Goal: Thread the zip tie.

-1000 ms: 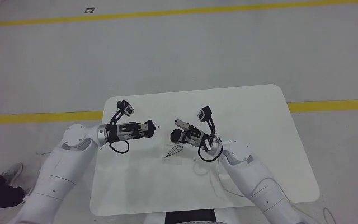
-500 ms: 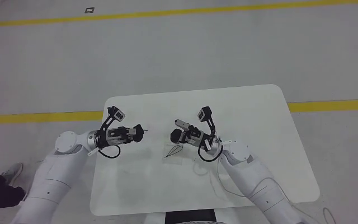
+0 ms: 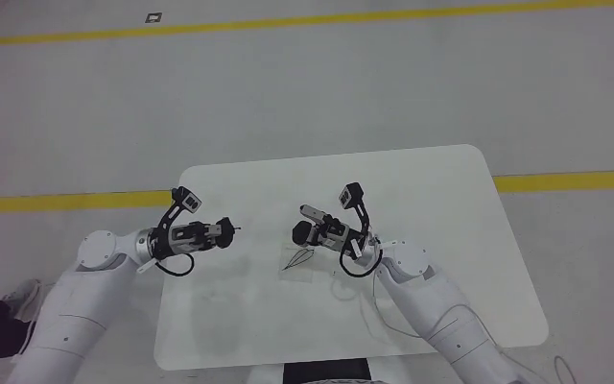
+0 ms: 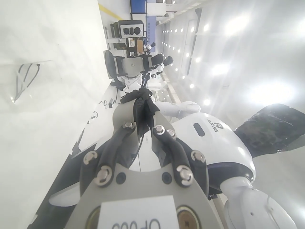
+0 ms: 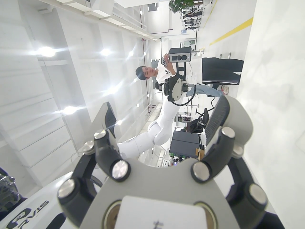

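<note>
white table (image 3: 432, 192), pale grey floor (image 3: 307, 96)
yellow lines (image 3: 288, 21) cross the floor; bright ceiling lights (image 5: 46, 51) glare overhead, a potted plant (image 5: 182, 2) stands far off.

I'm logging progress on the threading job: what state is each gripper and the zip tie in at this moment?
left gripper: shut, fingertips pressed together.
right gripper: open, nothing between its fingers.
zip tie: curved into a loop, lying on the table, held by neither gripper.
</note>
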You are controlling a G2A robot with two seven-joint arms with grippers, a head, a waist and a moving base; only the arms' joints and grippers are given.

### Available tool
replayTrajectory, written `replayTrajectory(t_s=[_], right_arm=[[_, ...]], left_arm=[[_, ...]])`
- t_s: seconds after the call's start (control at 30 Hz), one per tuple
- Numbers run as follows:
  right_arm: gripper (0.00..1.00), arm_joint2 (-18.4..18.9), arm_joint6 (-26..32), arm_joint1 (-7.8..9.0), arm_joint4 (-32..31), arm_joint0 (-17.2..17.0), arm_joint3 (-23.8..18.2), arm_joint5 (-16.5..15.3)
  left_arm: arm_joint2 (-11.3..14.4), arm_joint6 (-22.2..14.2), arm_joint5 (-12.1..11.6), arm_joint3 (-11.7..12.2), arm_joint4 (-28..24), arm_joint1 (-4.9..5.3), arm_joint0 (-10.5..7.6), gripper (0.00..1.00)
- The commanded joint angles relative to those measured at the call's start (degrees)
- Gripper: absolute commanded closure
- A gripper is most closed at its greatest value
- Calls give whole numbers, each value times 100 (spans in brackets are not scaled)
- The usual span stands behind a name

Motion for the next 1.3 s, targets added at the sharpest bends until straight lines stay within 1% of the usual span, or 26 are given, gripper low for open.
replayTrajectory(t_s=[0.0,0.07,0.13,0.2,0.27,0.37,0.43,0.5,0.53,0.67,0.7,0.73,0.8,0.9,0.97,1.1,1.2,1.27], right_arm=[[0,0,0,0,0,0,0,0],[0,1,-50,5,-95,6,-20,21],[0,17,-200,42,-664,49,-175,169],[0,73,-300,106,-1416,69,-453,437],[0,121,-346,177,-2217,49,-807,813],[0,131,-219,268,-3221,13,-1275,1336],[0,121,-157,311,-3697,-14,-1495,1539],[0,6,66,356,-4322,-10,-1708,1604],[0,-28,119,366,-4461,-8,-1745,1604],[0,-28,119,366,-4461,-8,-1745,1604],[0,-28,119,366,-4461,-8,-1745,1604],[0,-28,119,366,-4461,-8,-1745,1604],[0,-28,119,366,-4461,-8,-1745,1604],[0,-174,154,379,-4931,44,-1789,1687],[0,-309,330,384,-5277,168,-1832,1820],[0,-614,619,369,-5867,448,-1884,2077],[0,-899,873,347,-6289,652,-1865,2139],[0,-1094,1010,336,-6578,755,-1857,2078]], left_arm=[[29,0,0,-28,-28,22,-5,100],[67,0,0,-92,-51,43,1,100],[67,0,0,-92,-51,43,1,100],[67,0,0,-92,-51,43,1,100],[67,0,0,-92,-51,43,1,100],[67,0,0,-92,-51,43,1,100],[67,0,0,-92,-51,43,1,100],[67,0,0,-92,-51,43,1,100],[67,0,0,-92,-51,43,1,100],[67,0,0,-92,-51,43,1,100],[69,43,8,-99,-46,41,3,100],[86,182,40,-144,-12,32,19,100],[52,250,34,-102,25,35,31,100],[-38,228,0,4,71,48,50,100],[-121,186,0,79,98,57,67,100],[-295,224,0,189,128,59,124,100],[-395,205,0,203,121,52,181,100],[-439,198,0,188,131,43,216,100]])
